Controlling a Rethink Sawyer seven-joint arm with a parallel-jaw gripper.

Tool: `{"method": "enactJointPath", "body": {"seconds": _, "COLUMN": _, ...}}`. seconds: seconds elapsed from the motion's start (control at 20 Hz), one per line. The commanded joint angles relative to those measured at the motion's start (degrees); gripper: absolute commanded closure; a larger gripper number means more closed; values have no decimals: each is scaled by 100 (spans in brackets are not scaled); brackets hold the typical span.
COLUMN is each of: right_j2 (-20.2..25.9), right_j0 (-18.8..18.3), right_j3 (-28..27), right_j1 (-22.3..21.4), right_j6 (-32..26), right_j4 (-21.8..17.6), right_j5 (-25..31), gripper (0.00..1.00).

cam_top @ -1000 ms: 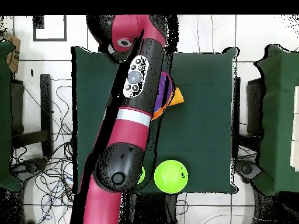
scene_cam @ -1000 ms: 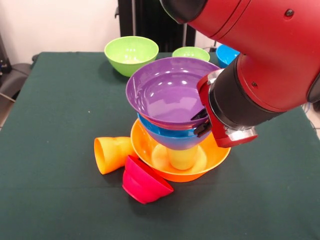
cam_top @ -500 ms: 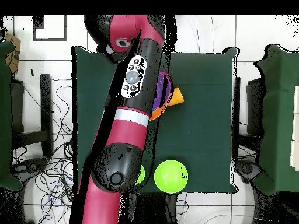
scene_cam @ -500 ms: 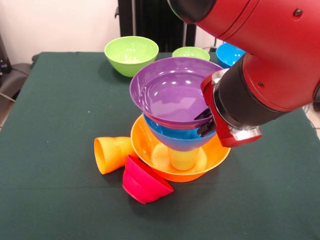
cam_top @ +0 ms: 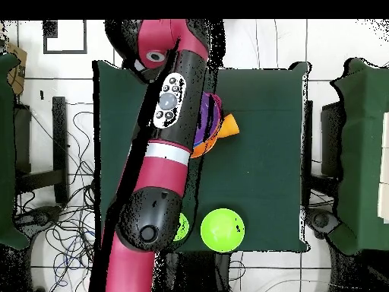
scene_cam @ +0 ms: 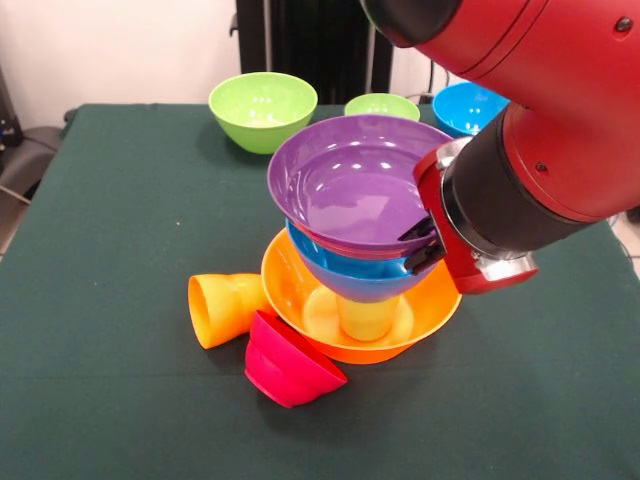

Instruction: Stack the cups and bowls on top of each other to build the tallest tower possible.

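The tower stands mid-table: a wide orange bowl (scene_cam: 432, 304) lowest, a yellow-green cup (scene_cam: 365, 318) upright inside it, a blue bowl (scene_cam: 348, 272) on the cup, and a purple bowl (scene_cam: 345, 185) on top, tilted toward the camera. My gripper (scene_cam: 421, 246) is at the purple bowl's right rim, its black fingers (scene_cam: 416, 232) shut on that rim. An orange cup (scene_cam: 222, 308) lies on its side left of the tower, beside a tipped red bowl (scene_cam: 290, 362). From overhead the arm hides the gripper; only slivers of the purple bowl (cam_top: 207, 122) and the orange cup (cam_top: 230, 125) show.
At the table's far edge stand a large green bowl (scene_cam: 262, 108), a small green bowl (scene_cam: 381, 106) and another blue bowl (scene_cam: 468, 106). Overhead, the large green bowl (cam_top: 222, 230) and small green bowl (cam_top: 181, 226) sit near the robot's base.
In the front view the arm has slid right, carrying the purple bowl's rim with it. The far blue bowl shows more. The cup and bowls on the table have not moved.
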Motion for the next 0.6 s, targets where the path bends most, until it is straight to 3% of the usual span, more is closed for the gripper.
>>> {"method": "enactJointPath", "body": {"seconds": 0.05, "right_j2": 539, "right_j0": 160, "right_j3": 427, "right_j1": -91, "right_j6": 25, "right_j4": -212, "right_j5": -732, "gripper": 100}}
{"method": "enactJointPath", "body": {"seconds": 0.6, "right_j2": 846, "right_j0": 321, "right_j3": 818, "right_j1": -208, "right_j6": -129, "right_j4": -563, "right_j5": -1010, "gripper": 100}}
